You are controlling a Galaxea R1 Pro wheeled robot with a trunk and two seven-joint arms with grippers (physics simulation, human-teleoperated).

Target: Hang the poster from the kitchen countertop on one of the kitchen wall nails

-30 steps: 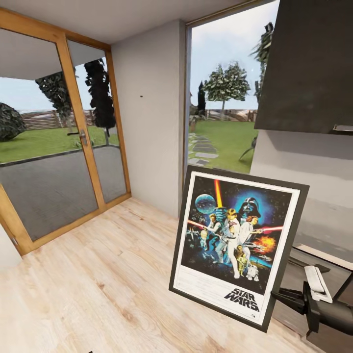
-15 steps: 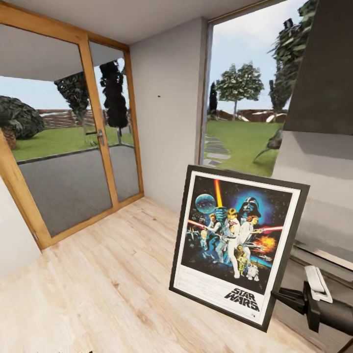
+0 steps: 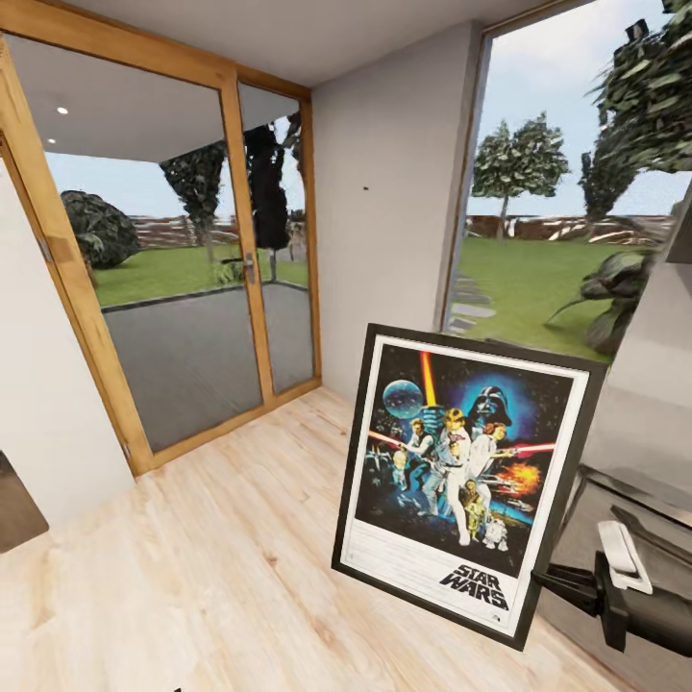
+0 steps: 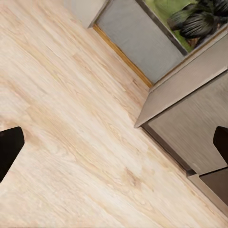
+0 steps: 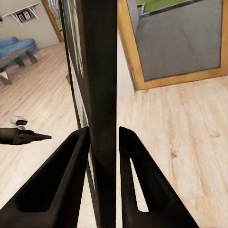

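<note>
The poster (image 3: 469, 481) hung upright above the wood floor (image 3: 192, 567), its frame edge pinched in the right gripper (image 5: 103, 137). Over the last second the view swung, shifting the nail (image 3: 364, 186) on the wall rightward, nearer the poster. The left gripper was open and empty.

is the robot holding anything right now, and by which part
Yes: the right gripper is shut on the poster, pinching the edge of its black frame near the lower right corner. The left gripper is open, holding nothing.
</note>
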